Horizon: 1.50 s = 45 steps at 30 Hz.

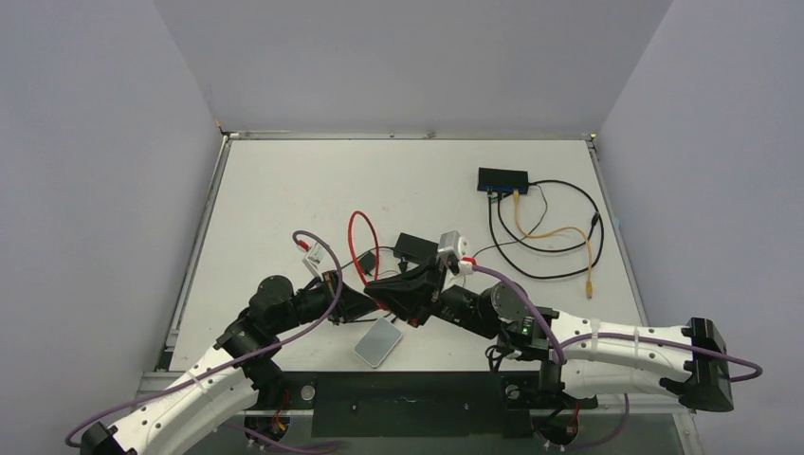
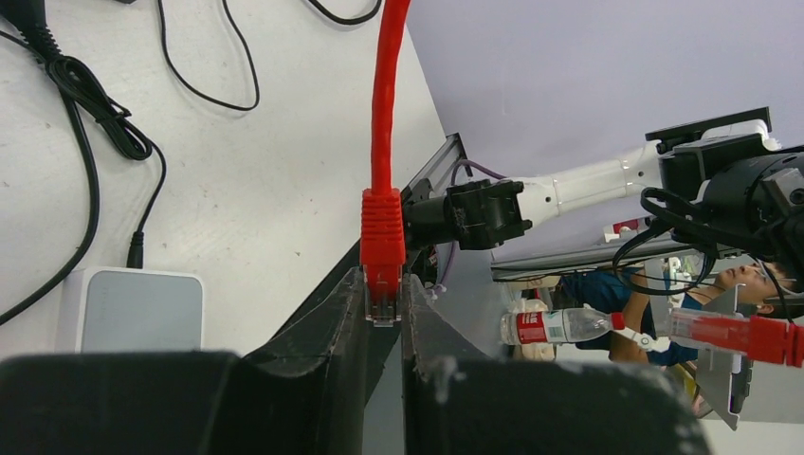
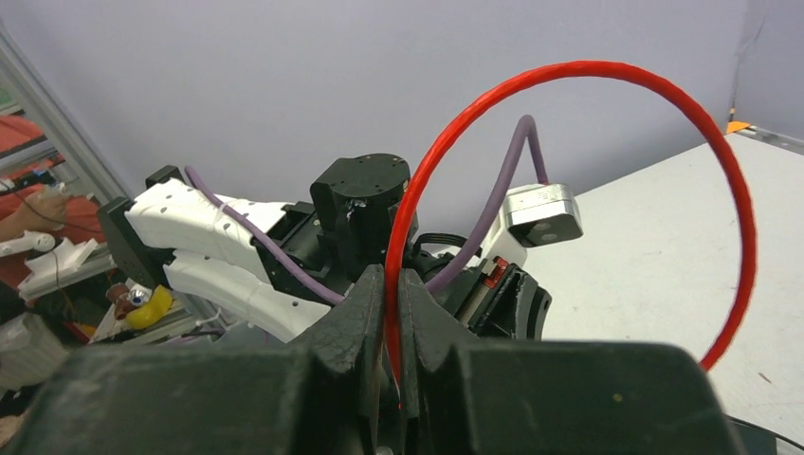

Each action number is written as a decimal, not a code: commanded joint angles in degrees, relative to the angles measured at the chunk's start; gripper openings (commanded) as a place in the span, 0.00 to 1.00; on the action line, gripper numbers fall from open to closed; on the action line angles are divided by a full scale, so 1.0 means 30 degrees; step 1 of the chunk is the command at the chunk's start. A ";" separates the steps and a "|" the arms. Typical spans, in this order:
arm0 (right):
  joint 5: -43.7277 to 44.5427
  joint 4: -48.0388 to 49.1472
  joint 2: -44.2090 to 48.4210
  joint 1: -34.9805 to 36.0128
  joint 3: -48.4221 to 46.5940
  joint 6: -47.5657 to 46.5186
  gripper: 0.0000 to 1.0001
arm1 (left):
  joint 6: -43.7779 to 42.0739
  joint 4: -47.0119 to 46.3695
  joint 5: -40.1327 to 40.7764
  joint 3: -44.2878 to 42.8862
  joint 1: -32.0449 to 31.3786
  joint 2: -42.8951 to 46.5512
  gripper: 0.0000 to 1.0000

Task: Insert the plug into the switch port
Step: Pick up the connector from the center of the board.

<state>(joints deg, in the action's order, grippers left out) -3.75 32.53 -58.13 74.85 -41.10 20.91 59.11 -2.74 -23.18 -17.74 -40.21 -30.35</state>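
Note:
The plug (image 2: 383,237) is red with a clear tip, at the end of a red cable (image 2: 384,95). My left gripper (image 2: 384,289) is shut on it, with both fingers pressed to its sides. My right gripper (image 3: 393,284) is shut on the same red cable (image 3: 664,90), which arches up and over to the right. In the top view both grippers meet at the table's near centre, left gripper (image 1: 377,303) and right gripper (image 1: 410,284), beside the cable loop (image 1: 358,237). The black switch (image 1: 502,177) lies far right at the back. Its blue port face (image 1: 502,189) points toward me, and single ports are too small to make out.
An orange cable (image 1: 569,232) and black cables (image 1: 531,248) run from the switch across the right side. A black adapter brick (image 1: 415,246) sits just behind the grippers. A light grey box (image 1: 379,341) lies in front of them, also the box (image 2: 133,308) under my left wrist.

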 commanded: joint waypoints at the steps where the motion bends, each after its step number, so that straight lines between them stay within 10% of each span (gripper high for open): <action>1: 0.2238 0.0131 0.2038 0.0159 0.1099 -0.0042 0.00 | -0.0644 -0.0607 -0.0365 -0.1083 0.0209 -0.0454 0.00; 9: 0.9205 -0.2400 0.9529 0.0216 0.5672 0.1802 0.00 | -0.2433 0.0515 -0.0122 -0.2360 0.0214 -0.3070 0.00; 23: 1.5229 -1.3263 1.7988 0.0260 0.7641 0.6267 0.33 | -0.6382 0.2466 0.1415 -0.5750 -0.0939 -0.9435 0.00; 45: 0.9101 -2.0465 0.9196 0.0268 -0.3403 -0.4068 0.43 | -1.0493 0.9795 0.9218 -1.0695 -0.8912 -1.0666 0.00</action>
<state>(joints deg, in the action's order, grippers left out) 31.66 -21.56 -25.76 75.11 -46.54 15.64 30.85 22.20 -1.67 -44.71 -62.24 -62.39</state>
